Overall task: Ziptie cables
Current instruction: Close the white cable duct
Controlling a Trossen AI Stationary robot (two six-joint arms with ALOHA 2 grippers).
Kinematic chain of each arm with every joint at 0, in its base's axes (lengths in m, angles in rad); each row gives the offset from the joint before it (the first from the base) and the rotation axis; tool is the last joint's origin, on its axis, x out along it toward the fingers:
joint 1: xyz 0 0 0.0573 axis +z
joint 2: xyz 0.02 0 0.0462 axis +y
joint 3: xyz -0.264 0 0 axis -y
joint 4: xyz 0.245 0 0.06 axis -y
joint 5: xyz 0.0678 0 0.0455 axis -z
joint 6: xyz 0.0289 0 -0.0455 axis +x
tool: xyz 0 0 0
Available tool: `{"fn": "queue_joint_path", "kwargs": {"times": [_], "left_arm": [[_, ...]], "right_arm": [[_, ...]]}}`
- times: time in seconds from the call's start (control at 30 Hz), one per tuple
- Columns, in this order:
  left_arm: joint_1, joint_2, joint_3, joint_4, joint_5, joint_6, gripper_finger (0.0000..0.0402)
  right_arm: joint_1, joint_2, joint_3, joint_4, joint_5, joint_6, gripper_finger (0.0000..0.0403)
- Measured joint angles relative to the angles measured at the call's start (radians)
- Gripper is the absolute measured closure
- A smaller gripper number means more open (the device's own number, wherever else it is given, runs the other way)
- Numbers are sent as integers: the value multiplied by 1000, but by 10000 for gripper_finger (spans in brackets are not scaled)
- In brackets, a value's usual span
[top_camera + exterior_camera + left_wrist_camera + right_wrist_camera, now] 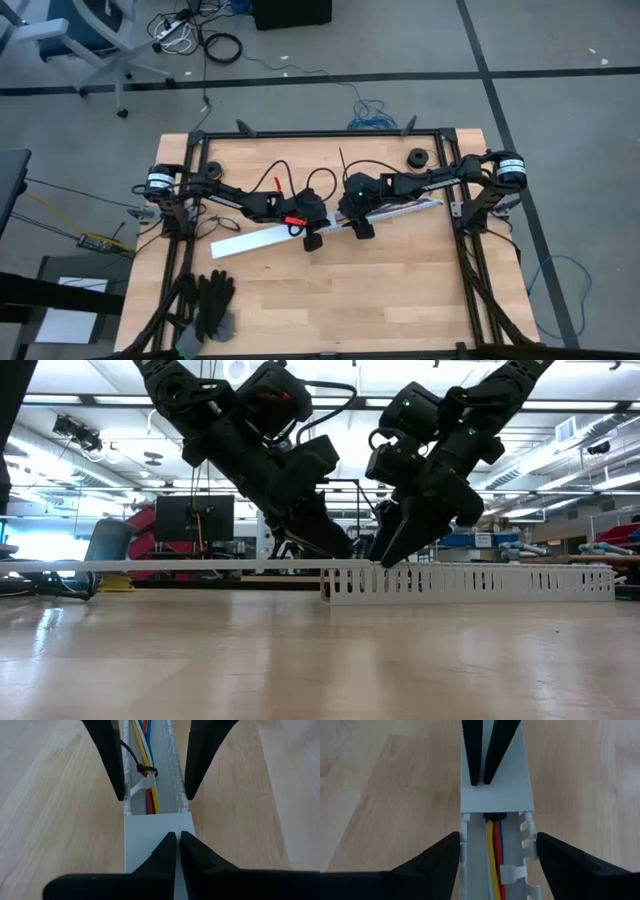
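A long white slotted channel (250, 242) lies aslant across the table. One stretch of it is closed by a flat white cover (155, 840). In the open stretch lie the cables (149, 800), yellow, white, red and blue, with a black tie (146, 770) around them. My left gripper (177, 839) is shut, its tips on the cover next to the open stretch. My right gripper (497, 862) is open. It faces the left one, with one finger on each outer side of the channel, over the cables (496, 855). My left gripper rests its shut fingertips (482, 779) on the cover's end (165, 827), just short of the open stretch. It comes slanting down from the table's left and points along the channel, whose open stretch lies flat on the table. My right gripper's fingers (445, 860) stand close beside the channel's slotted walls (464, 851); whether they touch them I cannot tell.
Black gloves (208, 305) lie at the near left corner. A small black round thing (417, 157) sits at the far right. The black table frame (320, 133) runs along the far edge and both sides. Bare wood (380, 300) stretches in front of the channel.
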Motion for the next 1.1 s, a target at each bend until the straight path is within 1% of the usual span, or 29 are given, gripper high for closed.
{"fn": "queue_joint_path", "kwargs": {"times": [0.17,0.4,0.5,0.9,1.1], "left_arm": [[0,0,-1,1,0,0,401],[0,0,-1,2,0,0,401],[0,0,-1,5,0,0,401],[2,2,-3,28,13,13,401],[20,3,-3,41,27,20,402]], "right_arm": [[0,0,0,-10,0,-3,173],[0,-1,-15,8,-1,-3,211],[1,-1,-25,21,-3,-2,222],[9,0,-28,49,1,-2,224],[10,1,-29,59,1,0,223]]}}
